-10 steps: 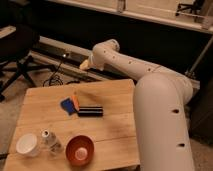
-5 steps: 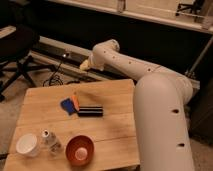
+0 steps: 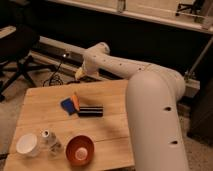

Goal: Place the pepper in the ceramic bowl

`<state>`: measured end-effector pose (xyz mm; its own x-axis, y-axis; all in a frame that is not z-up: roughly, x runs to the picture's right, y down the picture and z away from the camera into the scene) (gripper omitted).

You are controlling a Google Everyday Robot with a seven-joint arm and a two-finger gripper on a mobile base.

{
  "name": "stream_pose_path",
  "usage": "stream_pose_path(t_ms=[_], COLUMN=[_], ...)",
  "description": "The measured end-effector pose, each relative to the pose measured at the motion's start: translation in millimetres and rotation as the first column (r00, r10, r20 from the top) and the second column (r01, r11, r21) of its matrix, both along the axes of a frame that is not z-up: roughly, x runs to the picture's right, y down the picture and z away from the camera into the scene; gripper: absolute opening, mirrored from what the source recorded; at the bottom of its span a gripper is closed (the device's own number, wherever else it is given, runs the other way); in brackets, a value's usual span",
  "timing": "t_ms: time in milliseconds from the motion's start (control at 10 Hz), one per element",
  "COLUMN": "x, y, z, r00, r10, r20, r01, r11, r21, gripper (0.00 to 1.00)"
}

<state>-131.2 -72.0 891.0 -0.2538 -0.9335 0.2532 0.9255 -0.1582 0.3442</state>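
Observation:
The pepper (image 3: 75, 100) is a small slim orange object lying on the wooden table (image 3: 45, 117), partly on a blue flat item (image 3: 67, 105). The ceramic bowl (image 3: 80, 149) is reddish-orange with a paler centre and stands near the table's front edge, well in front of the pepper. My white arm reaches over from the right. The gripper (image 3: 81, 74) hangs at its end just behind the table's back edge, above and behind the pepper and not touching it.
A black cylinder (image 3: 90, 110) lies right of the pepper. A white cup (image 3: 27, 144) and a clear small bottle (image 3: 50, 141) stand at the front left, beside the bowl. A black office chair (image 3: 17, 52) stands left of the table. My large white arm (image 3: 152, 120) covers the table's right side.

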Motion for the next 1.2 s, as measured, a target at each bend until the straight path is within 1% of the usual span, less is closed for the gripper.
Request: stream_pose_path(t_ms=[100, 200, 300, 500, 700, 800, 1000, 1100, 1200], x=[-5.4, -16.1, -21.6, -32.9, -46.8, -55.6, -66.8, -70.7, -76.5], y=[12.7, 33.7, 42.8, 67.6, 92.1, 105.1, 123.4, 128.6, 132.8], z=[-0.5, -0.7, 1.4, 14.0, 25.2, 31.8, 44.6, 50.6, 57.2], r00=[0.999, 0.995, 0.991, 0.983, 0.978, 0.976, 0.975, 0.976, 0.975], r10=[-0.036, -0.098, -0.124, -0.174, -0.199, -0.212, -0.22, -0.218, -0.22], r20=[-0.011, -0.03, -0.04, -0.064, -0.056, -0.049, -0.032, -0.025, -0.018], r01=[0.035, 0.096, 0.121, 0.164, 0.185, 0.196, 0.203, 0.202, 0.205], r11=[0.9992, 0.994, 0.9902, 0.9779, 0.9636, 0.9544, 0.9403, 0.9359, 0.9319], r21=[-0.018, -0.052, -0.069, -0.129, -0.193, -0.225, -0.273, -0.289, -0.3], gripper=[0.8, 0.8, 0.8, 0.8, 0.8, 0.8, 0.79, 0.74, 0.62])
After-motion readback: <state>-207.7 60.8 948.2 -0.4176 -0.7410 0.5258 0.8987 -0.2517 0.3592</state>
